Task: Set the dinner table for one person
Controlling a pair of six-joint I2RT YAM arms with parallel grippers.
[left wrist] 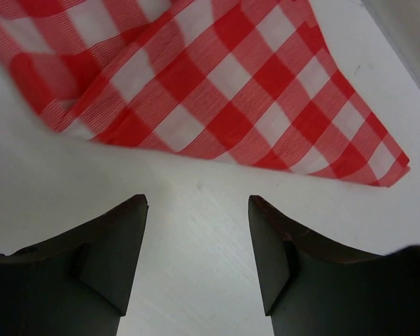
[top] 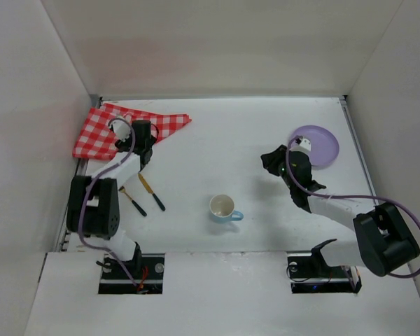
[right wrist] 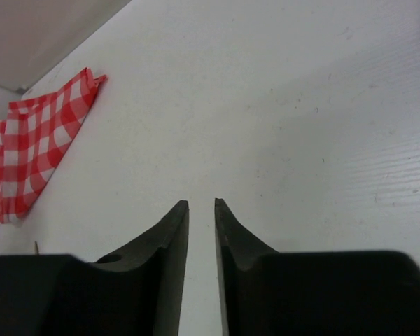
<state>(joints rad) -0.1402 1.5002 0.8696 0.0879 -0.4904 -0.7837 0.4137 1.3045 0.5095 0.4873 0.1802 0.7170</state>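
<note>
The white dinner table (top: 217, 133) carries a red-and-white checked cloth (top: 119, 129) at its far left. My left gripper (top: 141, 131) is open and empty, low over the table just short of the cloth's near edge (left wrist: 217, 91); bare white table lies between its jaws (left wrist: 198, 203). My right gripper (top: 269, 162) hangs over bare table left of a purple plate (top: 320, 145). Its jaws (right wrist: 201, 203) are almost together with nothing between them. The cloth shows far off in the right wrist view (right wrist: 35, 154).
A white cup with a blue handle (top: 222, 207) stands at the middle front. Two black-handled pieces of cutlery (top: 152, 192) (top: 133, 201) lie beside the left arm. White walls enclose the table on three sides.
</note>
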